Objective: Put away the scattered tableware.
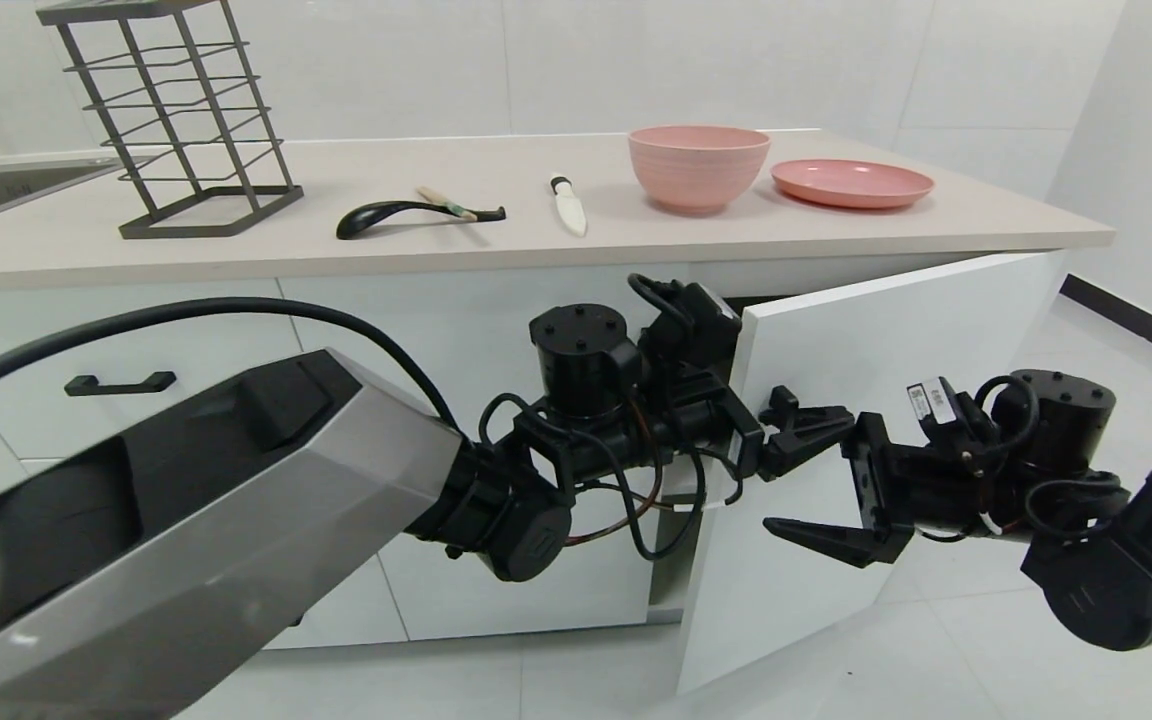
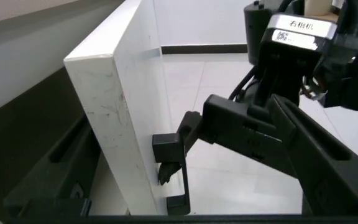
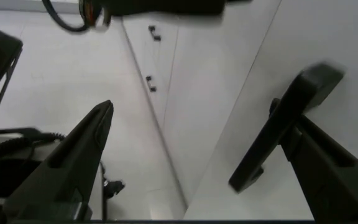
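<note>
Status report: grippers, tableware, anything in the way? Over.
Right gripper open at cabinet door handle, left arm by door's edge. Bowl, plate, spoon, knife on counter, untouched. Nothing blocks them.

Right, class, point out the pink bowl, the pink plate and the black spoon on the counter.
pink bowl [image 1: 699, 178]: head view, on its outer wall.
pink plate [image 1: 851, 181]: head view, on the middle of its face.
black spoon [image 1: 360, 222]: head view, on its scoop end.
</note>
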You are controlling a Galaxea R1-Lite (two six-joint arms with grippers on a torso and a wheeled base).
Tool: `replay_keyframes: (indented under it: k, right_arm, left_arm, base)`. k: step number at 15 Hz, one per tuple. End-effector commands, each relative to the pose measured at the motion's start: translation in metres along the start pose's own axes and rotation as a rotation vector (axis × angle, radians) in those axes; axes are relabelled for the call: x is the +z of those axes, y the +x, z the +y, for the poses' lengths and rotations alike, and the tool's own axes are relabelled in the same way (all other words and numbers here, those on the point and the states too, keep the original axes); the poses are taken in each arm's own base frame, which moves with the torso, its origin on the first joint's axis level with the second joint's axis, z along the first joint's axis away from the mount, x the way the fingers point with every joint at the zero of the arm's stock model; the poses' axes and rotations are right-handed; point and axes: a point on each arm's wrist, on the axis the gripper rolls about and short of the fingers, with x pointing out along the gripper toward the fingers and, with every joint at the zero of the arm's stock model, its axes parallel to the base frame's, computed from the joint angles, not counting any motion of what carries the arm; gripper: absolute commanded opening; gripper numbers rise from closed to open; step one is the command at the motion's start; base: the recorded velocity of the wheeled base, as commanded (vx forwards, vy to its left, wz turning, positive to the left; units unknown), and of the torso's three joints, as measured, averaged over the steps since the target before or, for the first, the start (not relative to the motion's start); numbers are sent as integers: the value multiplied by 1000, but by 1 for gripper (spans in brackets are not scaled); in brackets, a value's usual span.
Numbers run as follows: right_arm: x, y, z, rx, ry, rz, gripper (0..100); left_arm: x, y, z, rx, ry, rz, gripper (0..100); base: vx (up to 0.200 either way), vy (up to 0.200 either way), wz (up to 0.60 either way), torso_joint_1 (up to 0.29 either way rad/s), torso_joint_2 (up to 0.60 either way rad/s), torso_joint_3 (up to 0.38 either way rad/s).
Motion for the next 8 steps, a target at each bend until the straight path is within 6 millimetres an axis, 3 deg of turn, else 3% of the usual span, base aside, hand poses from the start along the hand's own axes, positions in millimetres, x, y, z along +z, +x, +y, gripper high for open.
replay_keyframes:
  k: [1, 6, 8]
  right_arm:
    - [-22, -7, -7, -38, 62, 31, 100]
    - [-30, -37, -19, -140, 69, 45, 100]
    - [-20, -48, -10, -163, 57, 47, 100]
  left_arm:
    - [-3, 3, -5, -20, -7, 6, 100]
    - [-3, 3, -4, -17, -8, 6, 100]
    - [-4, 4, -5, 7, -20, 17, 100]
  base:
    - [0, 0, 0, 0, 0, 0]
    - [0, 0, 0, 0, 0, 0]
    - [0, 0, 0, 0, 0, 0]
